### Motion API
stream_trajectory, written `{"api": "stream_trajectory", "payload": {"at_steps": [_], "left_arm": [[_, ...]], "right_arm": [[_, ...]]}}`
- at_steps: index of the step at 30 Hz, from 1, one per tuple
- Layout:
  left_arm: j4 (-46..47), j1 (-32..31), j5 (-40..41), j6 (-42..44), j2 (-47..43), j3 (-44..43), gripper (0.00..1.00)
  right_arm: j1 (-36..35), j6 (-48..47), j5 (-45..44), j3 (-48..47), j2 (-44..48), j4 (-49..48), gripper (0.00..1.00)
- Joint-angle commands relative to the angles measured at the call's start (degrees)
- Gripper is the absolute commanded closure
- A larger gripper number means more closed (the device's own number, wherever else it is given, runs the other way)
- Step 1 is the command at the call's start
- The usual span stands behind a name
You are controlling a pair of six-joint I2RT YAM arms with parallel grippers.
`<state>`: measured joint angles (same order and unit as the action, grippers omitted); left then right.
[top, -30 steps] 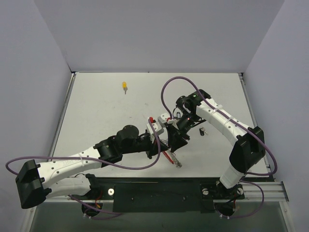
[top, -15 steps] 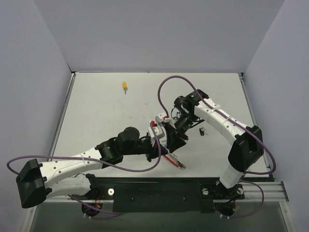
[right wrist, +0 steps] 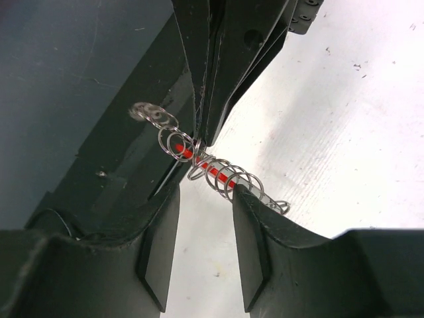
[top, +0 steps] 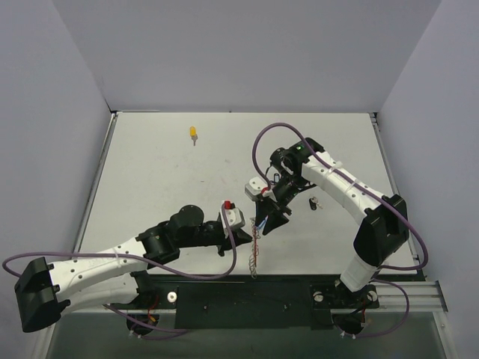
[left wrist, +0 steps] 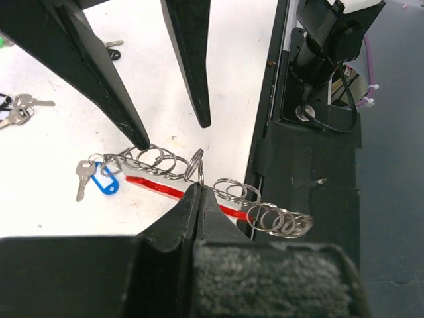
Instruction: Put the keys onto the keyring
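My left pincer (left wrist: 197, 192) is clamped on one thin wire ring of the keyring (left wrist: 156, 187). The keyring is a glossy red strip strung with overlapping silver loops, running out to either side of my tips. A flat silver key (left wrist: 99, 180) with a blue plastic tag lies at its left end. My right pincer (right wrist: 207, 192) stands apart, one tip at the loops.

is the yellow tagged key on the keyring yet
No, the yellow-tagged key lies by itself near the far edge in the top view, well apart from the keyring.
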<state>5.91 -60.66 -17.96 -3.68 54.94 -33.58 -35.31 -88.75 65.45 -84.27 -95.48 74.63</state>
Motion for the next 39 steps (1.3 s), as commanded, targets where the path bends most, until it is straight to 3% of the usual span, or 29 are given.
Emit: {"api": "stream_trajectory", "payload": {"at_steps": [1,16,25,39], "left_arm": [[3.3,-0.4,-0.8,5.7,-1.5,-0.3,1.0],[6.5,-0.9,3.4,4.0,-2.2,1.7,1.0],[7.8,-0.9,5.0,-1.5,-2.0,2.3,1.0],[9.1,-0.3,6.6,-5.4,-1.9,2.0,1.0]], "right_arm": [[-1.0,-7.8,2.4,-0.7,1.4,14.7,0.66],[-2.7,-4.5,0.6,-2.8,1.8,14.8,0.68],[-3.2,-2.1,0.2,-3.6,1.8,14.4,0.72],[-5.0,8.4,-1.8,-2.7,1.0,5.8,0.8]]}}
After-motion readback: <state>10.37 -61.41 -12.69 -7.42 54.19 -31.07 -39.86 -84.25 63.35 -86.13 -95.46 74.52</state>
